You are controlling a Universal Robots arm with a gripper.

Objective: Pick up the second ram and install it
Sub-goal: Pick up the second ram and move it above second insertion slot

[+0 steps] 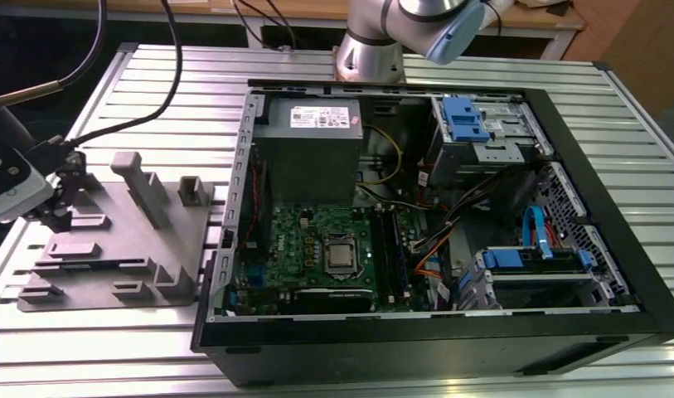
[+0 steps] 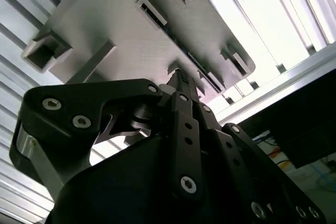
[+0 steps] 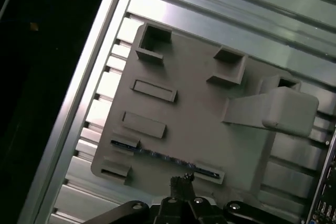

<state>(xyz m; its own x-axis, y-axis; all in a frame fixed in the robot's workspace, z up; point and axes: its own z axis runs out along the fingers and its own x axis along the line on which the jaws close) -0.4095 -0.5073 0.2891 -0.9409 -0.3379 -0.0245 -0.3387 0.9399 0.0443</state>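
"Exterior view first: what is everything made of?"

"A ribbed aluminium table (image 1: 160, 91). On it lies a matt grey plastic plate (image 1: 115, 249) with raised blocks and slots. On the exterior view's right there's an open black metal case (image 1: 448, 342) with a green board (image 1: 314, 228) inside."

"And the ram?"

"In the first wrist view the ram (image 3: 163, 157) stands on edge in the plate (image 3: 194, 114). It's a thin dark strip with bluish glints, seated between two low blocks near the plate's rim."

"How is the arm posed?"

"The arm (image 1: 370, 50) has its silver base beyond the case. Its wrist hangs at the exterior view's left edge, turned down, with the gripper (image 1: 58, 217) pointing at the plate."

"Fingers?"

"Black, ridged at the tips. In both wrist views the gripper (image 3: 181, 179) (image 2: 178, 75) has them pressed together with nothing between. They hover well above the ram, towards one end block. They do not touch it."
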